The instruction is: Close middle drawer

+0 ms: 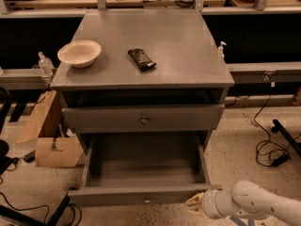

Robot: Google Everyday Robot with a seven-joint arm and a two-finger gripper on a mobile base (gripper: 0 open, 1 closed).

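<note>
**A:** Where is the middle drawer [146, 169] found, and how much room is left around it?

**B:** It is seen pulled far out of the grey cabinet, low in the camera view. Its box is laid open from above. The low flat front panel is set nearest the camera, and a small round knob [147, 200] is carried at its centre. Speckled floor [235, 149] is left bare to the right of it. To the left, a cardboard box [51, 147] is stood near the drawer's side, and dark cables [28, 211] are trailed by the front left corner.

**A:** And the pincer?

**B:** The pincer [194, 204] is held at the right end of that front panel, just beside the corner (whether the panel is touched cannot be told). It is carried on a rounded, cream-white arm [254, 202] entering from the lower right. Whether it is open or closed cannot be told, but nothing is seen gripped.

**A:** How are the materials described?

**B:** The drawer is made of dull, matte grey panels with straight, square edges and a plain flat bottom. Above it a taller grey drawer front [188, 118] is seen, also with one knob. On the surface [188, 36] a shallow, pale round bowl [79, 53] is set near the left edge. A dark, oblong wrapped bar [141, 59] is laid at an angle near the middle, well apart from the bowl.
</note>
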